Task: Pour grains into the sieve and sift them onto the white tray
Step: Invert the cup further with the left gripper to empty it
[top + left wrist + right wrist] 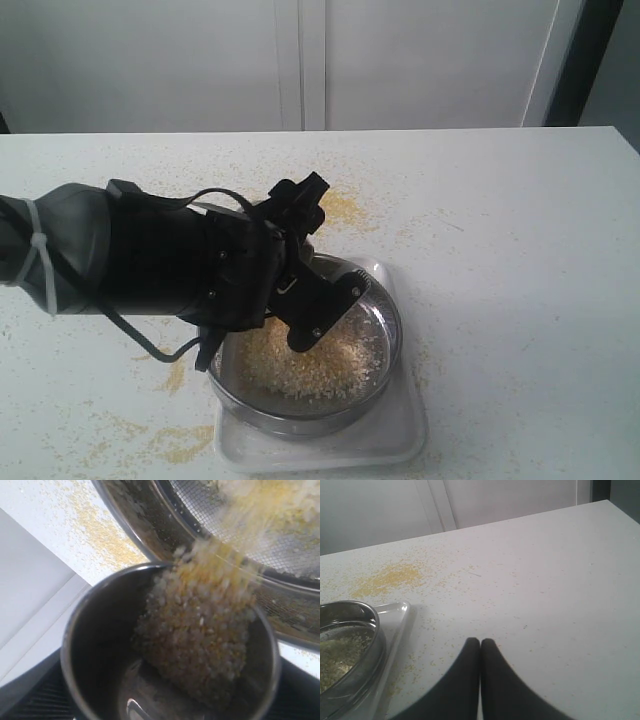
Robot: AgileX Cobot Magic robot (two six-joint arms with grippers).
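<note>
Grains (pixel 200 640) slide in a clumped mass out of the tilted steel cup (pixel 95 630), over its lip and into the sieve (pixel 260 545); a pale heap lies on the mesh. The sieve rests on the white tray (pixel 400 440), which lies on the table (pixel 520 250). My left gripper (pixel 312 305) is clamped on the cup, with black fingers (pixel 30 700) on either side of its wall. In the exterior view my left arm hides the cup and the sieve's left rim. Yellow spill (pixel 343 207) is scattered on the table beyond the tray, with more at the tray's left. My right gripper (pixel 480 647) has its jaws pressed together on nothing, well above the table off to the right of the tray.
</note>
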